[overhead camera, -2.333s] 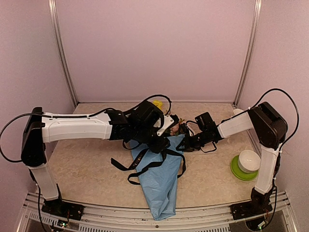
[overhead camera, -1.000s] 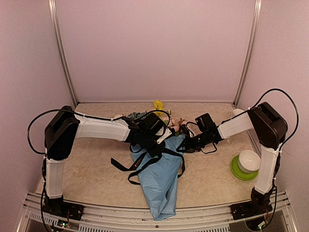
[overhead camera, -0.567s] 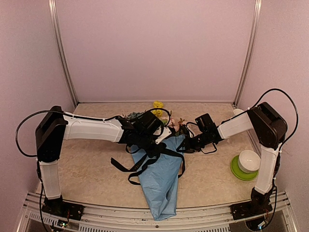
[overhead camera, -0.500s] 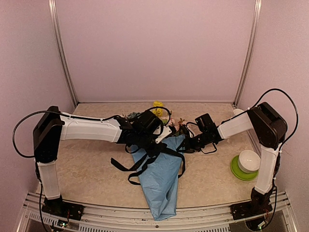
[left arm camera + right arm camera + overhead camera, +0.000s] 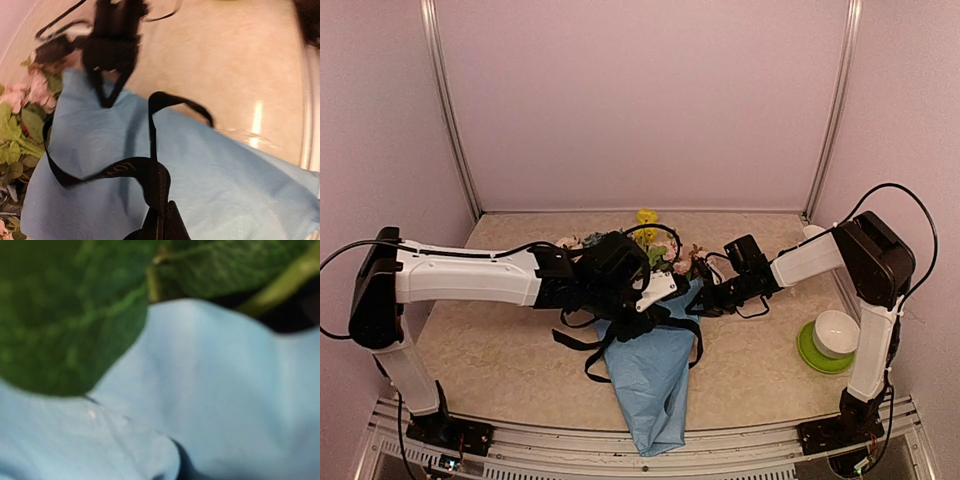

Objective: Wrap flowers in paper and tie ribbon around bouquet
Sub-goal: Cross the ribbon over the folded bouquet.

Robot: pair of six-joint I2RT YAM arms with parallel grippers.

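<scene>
Top external — left tool (image 5: 645, 318) on ribbon (image 5: 582, 343)

A robot lab booth: plain pink walls (image 5: 640, 100), metal corner rails (image 5: 450, 110), beige tabletop (image 5: 490, 350), two bolted arms (image 5: 470, 275).

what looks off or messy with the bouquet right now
The ribbon is not tied: it lies in slack, twisted loops across the paper cone and trails onto the table at its left. The left gripper pinches one strand.
</scene>
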